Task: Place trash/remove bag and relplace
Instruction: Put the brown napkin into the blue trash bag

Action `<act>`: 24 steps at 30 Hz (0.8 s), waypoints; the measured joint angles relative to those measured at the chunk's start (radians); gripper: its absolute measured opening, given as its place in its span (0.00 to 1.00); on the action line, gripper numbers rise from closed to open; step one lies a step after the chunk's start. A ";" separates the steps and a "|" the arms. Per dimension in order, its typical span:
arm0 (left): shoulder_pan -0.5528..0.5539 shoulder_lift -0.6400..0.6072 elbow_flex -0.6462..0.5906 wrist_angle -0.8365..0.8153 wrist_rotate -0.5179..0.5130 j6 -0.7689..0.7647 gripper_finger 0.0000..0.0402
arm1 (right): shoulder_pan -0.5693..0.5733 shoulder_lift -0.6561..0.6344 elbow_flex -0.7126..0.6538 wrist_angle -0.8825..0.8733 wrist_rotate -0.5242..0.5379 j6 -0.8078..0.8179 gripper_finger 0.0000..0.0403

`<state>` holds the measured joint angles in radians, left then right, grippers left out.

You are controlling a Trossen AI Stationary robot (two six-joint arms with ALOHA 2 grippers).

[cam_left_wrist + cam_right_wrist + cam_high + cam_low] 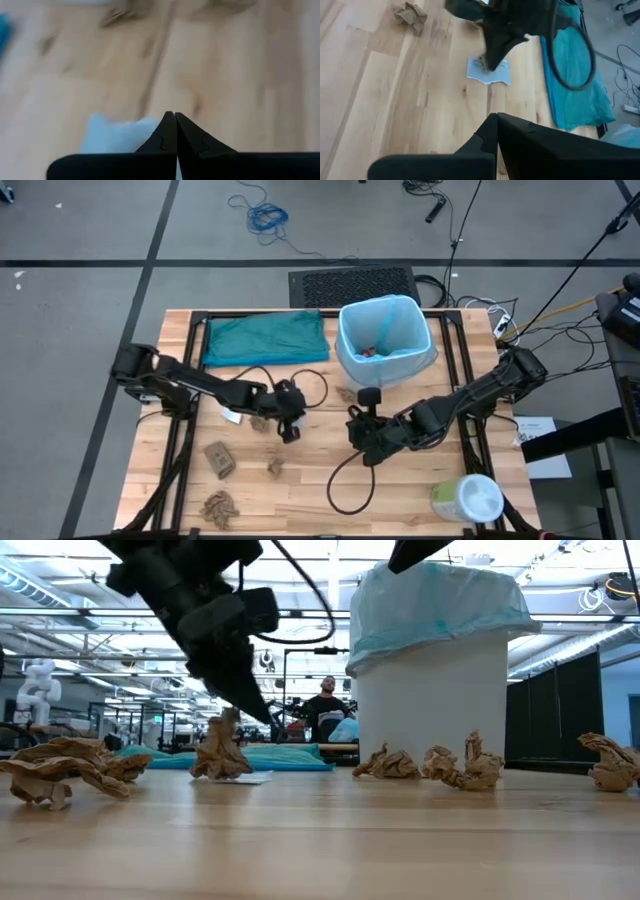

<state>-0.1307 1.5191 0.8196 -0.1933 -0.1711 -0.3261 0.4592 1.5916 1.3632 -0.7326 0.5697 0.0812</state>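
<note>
**Both jaws shut, nothing held**

Jaws on both grippers are pressed together and empty, as your two wrist views show. Your left gripper point(290, 430) sits low over mid-table, tip down near a brown wad point(262, 422) and a white scrap point(232, 416). In the low view the same gripper point(245, 700) comes down just beside a wad point(220, 752), with the scrap point(243, 778) flat on the wood under it; you can't tell there whether it touches the wad. Left wrist view is blurred (only a pale blue-white patch point(117, 135) behind the closed fingertips point(175, 120)).

Your right gripper point(362, 448) hovers near table centre, in front of the bin point(385, 340), well apart from any wad. Its wrist camera looks past its closed tips point(496, 120) at the left gripper point(487, 62) over the scrap point(490, 74), with one wad point(410, 15) off to the side.

Bag point(400, 315) is light blue and lines the bin, its edge folded over the rim; some trash already lies inside point(372, 351). Low view shows the bag point(440, 600) draped over the white bin point(430, 700), with wads at the base point(385, 762).

More wads sit on the near-left of the table point(219, 460) and one just beside the bin point(346, 394). Teal bag point(265, 338) lies flat at the back left. Wipes tub point(466, 500) lies at the near right corner. A person point(325, 705) shows in the room behind.
</note>
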 joint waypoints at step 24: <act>-0.003 -0.159 0.098 -0.365 0.046 0.178 0.05 | -0.011 0.002 0.000 0.018 0.000 0.012 0.00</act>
<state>-0.1333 1.3605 0.9180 -0.5582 -0.1249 -0.1484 0.4480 1.5936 1.3632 -0.7144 0.5695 0.0929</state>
